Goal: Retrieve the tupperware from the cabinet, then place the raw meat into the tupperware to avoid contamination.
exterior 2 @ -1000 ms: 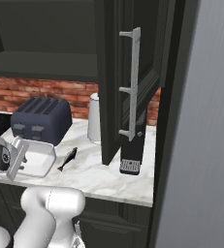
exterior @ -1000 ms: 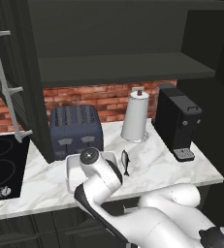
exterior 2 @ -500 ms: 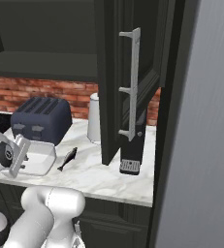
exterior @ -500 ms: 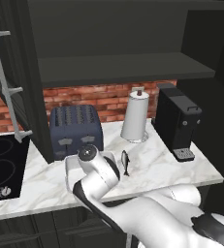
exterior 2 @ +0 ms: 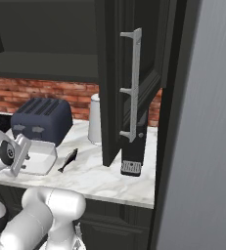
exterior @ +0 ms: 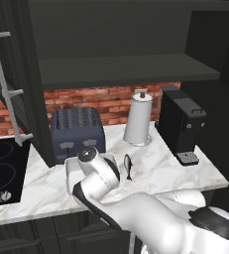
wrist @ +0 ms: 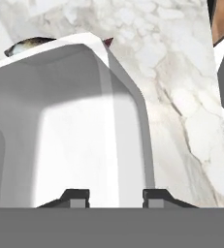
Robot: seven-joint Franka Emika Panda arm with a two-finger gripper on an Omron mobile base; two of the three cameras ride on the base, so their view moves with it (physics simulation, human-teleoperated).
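Note:
The white tupperware rests on the marble counter in front of the toaster, its near wall running between my fingertips. My gripper straddles that wall from above, open a little, with a narrow gap beside the left fingertip. The hand sits over the container's left end. The raw meat, a small dark fish, lies on the counter just right of the tupperware; its end peeks past the rim. The dark cabinet above stands open, with its door swung out.
A navy toaster stands right behind the tupperware. A white paper-towel roll and a black coffee machine are further right. A black cooktop lies left. The open door hangs over the counter's right part.
The hand has shifted slightly left and turned a little over the tupperware. The container has shifted slightly left and back, and the fish has stayed where it was on the counter.

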